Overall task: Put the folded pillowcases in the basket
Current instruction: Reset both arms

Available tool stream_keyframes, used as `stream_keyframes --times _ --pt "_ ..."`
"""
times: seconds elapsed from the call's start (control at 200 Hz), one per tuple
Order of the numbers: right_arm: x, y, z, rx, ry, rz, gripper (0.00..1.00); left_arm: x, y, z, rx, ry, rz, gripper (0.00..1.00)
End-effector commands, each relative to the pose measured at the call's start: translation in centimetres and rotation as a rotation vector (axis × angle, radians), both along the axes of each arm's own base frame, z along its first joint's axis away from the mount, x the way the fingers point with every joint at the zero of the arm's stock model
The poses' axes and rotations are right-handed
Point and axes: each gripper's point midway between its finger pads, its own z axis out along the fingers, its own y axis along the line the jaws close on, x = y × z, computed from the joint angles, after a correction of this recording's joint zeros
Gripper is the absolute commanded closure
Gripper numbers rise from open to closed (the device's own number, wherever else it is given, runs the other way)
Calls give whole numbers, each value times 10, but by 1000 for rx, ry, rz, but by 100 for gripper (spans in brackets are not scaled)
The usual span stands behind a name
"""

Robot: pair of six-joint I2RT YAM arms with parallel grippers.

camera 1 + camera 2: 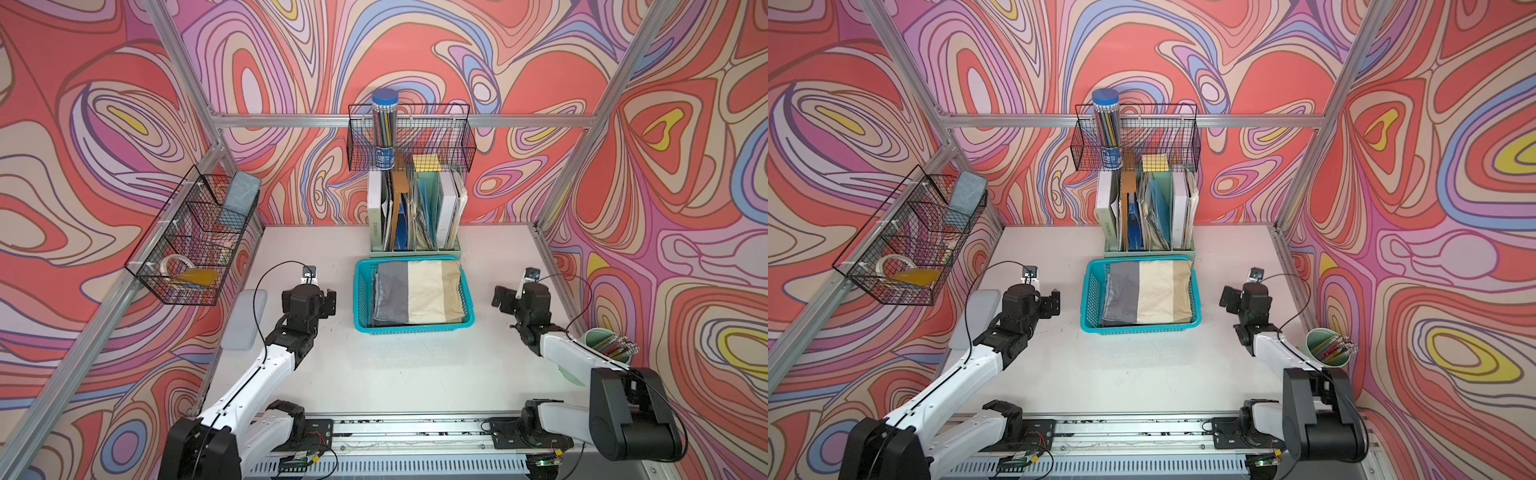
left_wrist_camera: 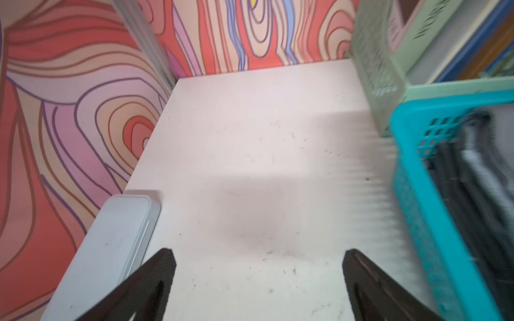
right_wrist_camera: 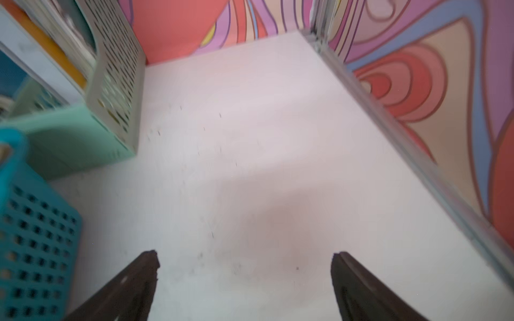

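Both pairs of jaws sat wide apart, empty, either side of the basket (image 1: 413, 330); pillowcase (image 1: 432, 295) lay inside, so we'd just back off without clipping its rim.

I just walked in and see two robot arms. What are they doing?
Neither arm is holding anything right now. The folded pillowcase lies inside the turquoise basket on the table. The left tool is open and empty beside one side of the basket, and the right tool is open and empty beside the other. The putting-away job looks done.
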Motion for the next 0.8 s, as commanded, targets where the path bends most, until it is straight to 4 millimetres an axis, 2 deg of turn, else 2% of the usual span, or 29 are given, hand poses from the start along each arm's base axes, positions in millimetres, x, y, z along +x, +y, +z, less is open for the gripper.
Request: stream_keyframes --times 0.0,0.085,0.145,0.175,0.22,0.28,0.34,0.381,0.441,0.486,0.546,0.616,0.681,0.791 --pt "30 7 75 -62 -417 58 2 25 18 4 -8 -144 66 1" --pt "31 10 65 -81 -433 83 2 36 21 -29 15 -65 51 1" --pt "31 10 57 -82 -427 88 2 36 26 -43 40 -40 76 1" --pt "32 11 51 -79 -421 92 2 39 29 -36 46 -99 88 1" --pt "33 17 45 -75 -433 125 2 42 21 -33 42 -140 30 1" --pt "38 26 39 -80 -459 182 2 41 26 -48 40 -133 60 1" --pt "41 22 35 -77 -412 157 2 40 26 -45 13 -195 42 1" --pt "49 19 31 -72 -374 143 2 36 28 -58 2 -164 45 1" --pt "63 22 25 -68 -316 162 2 41 27 -46 13 -239 35 1" --pt "75 23 16 -61 -235 173 2 41 28 -55 -15 -150 43 1" --pt "72 19 18 -68 -255 147 2 47 30 -55 -1 -181 39 2" --pt "73 20 19 -72 -259 148 2 44 30 -60 -23 -129 43 2" --pt "73 20 17 -71 -250 149 2 46 30 -53 -9 -182 38 2" --pt "73 20 18 -72 -256 148 2 45 28 -55 -12 -175 29 1"
